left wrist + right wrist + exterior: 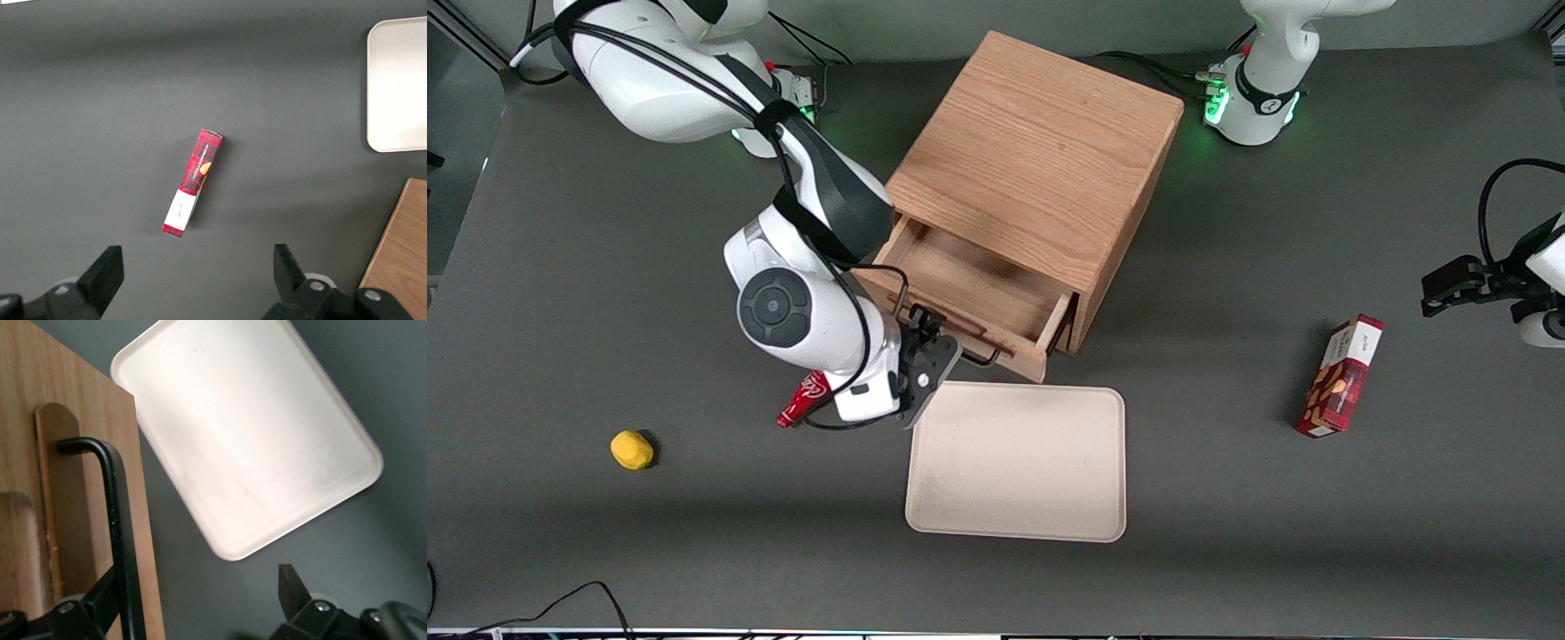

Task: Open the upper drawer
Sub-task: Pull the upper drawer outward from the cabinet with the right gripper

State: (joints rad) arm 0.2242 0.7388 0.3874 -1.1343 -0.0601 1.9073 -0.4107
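The oak cabinet [1040, 151] stands mid-table. Its upper drawer [969, 284] is pulled partly out toward the front camera, and its wooden inside looks empty. The drawer's thin black wire handle [983, 357] runs along its front [73, 520]. My right gripper [929, 360] is in front of the drawer at the handle, open. In the right wrist view the handle bar [119, 520] passes right by one finger [93, 603] of the gripper [193, 587]. The other finger [291, 587] stands well apart over the table. The lower drawer is hidden under the upper one.
A cream tray [1014, 462] [247, 440] lies just in front of the open drawer, nearer the front camera. A red bottle [802, 398] lies beside my wrist. A yellow object [631, 449] sits toward the working arm's end, and a red box [1343, 378] [193, 183] toward the parked arm's.
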